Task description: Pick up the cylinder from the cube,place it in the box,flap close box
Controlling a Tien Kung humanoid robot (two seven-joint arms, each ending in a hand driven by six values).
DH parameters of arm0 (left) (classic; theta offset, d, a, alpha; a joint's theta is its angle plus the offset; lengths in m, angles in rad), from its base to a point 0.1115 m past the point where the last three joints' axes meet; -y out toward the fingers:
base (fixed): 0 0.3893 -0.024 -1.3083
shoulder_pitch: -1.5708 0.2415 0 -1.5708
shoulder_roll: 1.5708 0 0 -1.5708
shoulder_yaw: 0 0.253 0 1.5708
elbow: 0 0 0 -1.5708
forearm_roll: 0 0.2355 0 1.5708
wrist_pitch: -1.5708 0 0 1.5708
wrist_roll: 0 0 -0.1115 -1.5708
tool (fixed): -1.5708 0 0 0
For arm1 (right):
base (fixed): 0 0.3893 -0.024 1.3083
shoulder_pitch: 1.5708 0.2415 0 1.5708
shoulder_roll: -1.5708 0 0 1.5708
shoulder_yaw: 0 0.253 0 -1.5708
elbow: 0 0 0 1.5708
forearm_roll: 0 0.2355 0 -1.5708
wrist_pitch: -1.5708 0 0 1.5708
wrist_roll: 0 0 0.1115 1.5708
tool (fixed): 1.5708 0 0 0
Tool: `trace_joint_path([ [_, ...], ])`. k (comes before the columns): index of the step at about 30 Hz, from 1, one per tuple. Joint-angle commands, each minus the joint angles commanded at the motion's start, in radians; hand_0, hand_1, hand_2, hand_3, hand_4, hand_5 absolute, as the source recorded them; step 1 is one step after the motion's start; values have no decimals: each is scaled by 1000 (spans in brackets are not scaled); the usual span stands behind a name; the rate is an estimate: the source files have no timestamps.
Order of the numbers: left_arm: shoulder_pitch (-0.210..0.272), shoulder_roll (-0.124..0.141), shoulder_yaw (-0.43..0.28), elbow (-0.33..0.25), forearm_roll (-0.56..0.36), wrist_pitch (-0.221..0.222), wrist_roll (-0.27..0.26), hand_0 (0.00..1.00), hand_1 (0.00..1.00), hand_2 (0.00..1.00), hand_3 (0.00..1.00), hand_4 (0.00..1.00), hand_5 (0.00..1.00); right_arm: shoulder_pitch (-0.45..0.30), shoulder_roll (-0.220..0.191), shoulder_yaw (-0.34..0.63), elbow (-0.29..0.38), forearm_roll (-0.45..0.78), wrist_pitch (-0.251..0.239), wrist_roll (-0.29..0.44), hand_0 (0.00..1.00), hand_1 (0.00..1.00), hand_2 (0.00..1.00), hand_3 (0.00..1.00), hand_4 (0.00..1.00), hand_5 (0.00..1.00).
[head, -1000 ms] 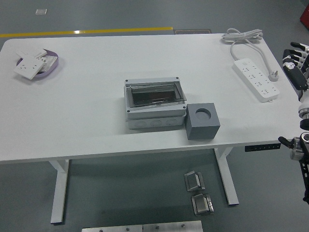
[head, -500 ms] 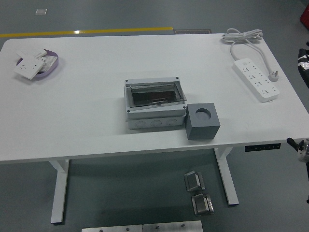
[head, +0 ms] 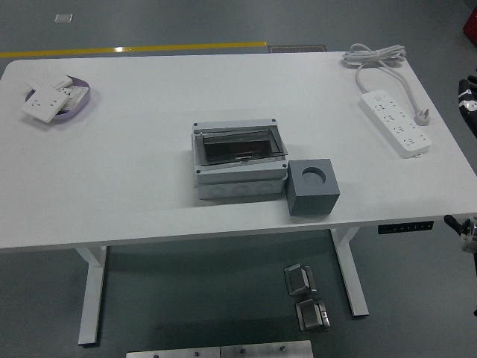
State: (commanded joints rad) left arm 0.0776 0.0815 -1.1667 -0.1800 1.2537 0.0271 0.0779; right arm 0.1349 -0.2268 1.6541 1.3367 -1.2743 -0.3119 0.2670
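Where box (head: 238, 160) lies crosswise, cube (head: 313, 187) touching right

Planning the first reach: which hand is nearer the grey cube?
Right. Only a sliver of the right arm shows at the right picture edge, beyond the power strip, well right of the grey cube. The left arm is out of view.

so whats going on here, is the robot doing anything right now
Nothing is being handled at the moment. The grey plastic box sits mid-table with its clear flap down, and the grey cube with a round hole on top stands touching its right front corner. No cylinder shows in the hole. Only a sliver of the robot's right arm shows at the right edge, off the table.
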Motion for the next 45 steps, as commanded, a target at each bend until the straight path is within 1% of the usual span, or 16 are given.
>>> trace_joint_path([
  [14,0,-2,0,0,0,4,2,597,619,601,611,672,299,3,2,-21,-10,24,4,7,767,686,679,705,709,280],
  [15,0,-2,0,0,0,4,3,597,619,601,611,672,299,3,2,-21,-12,27,4,8,767,686,681,706,741,274],
  [26,-2,-7,-1,0,2,6,7,597,619,601,611,672,298,6,5,-23,-16,35,2,9,767,686,683,705,746,274],
  [45,-2,-4,-4,0,4,3,10,597,619,602,611,671,300,7,14,-26,-17,30,1,9,768,688,682,703,752,278],
])
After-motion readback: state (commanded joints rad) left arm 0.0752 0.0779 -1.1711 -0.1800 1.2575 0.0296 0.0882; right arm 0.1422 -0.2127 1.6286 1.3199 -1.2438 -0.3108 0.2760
